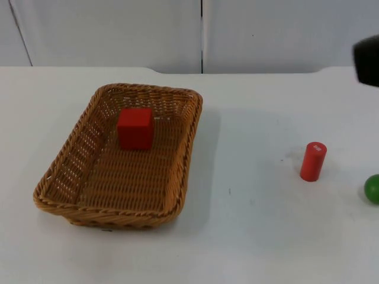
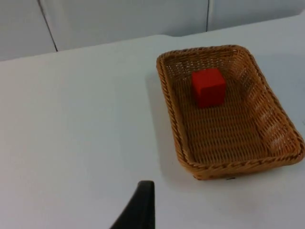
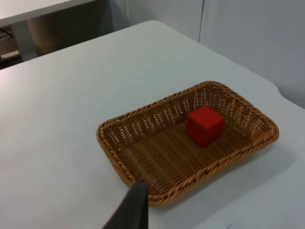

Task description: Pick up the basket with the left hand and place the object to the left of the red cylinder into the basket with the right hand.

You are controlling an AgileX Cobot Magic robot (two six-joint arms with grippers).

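A red cube [image 1: 135, 128] is seen inside the basket [image 1: 180, 177] on the counter [image 1: 254, 236] (the red cylinder [image 1: 312, 161] well apart). The left gripper [image 2: 138, 210] and right gripper [image 3: 131, 210] are held above the counter; whether their fingers are open cannot be told.

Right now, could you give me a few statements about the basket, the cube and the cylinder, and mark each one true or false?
1. The red cube lies inside the basket. True.
2. The red cylinder lies on its side. False: it stands upright on the table.
3. The basket is lifted by the left gripper. False: it rests on the table with no gripper at it.
4. A green object sits beside the cylinder, on the side away from the basket. True.
5. The cylinder touches the basket. False: bare table lies between them.
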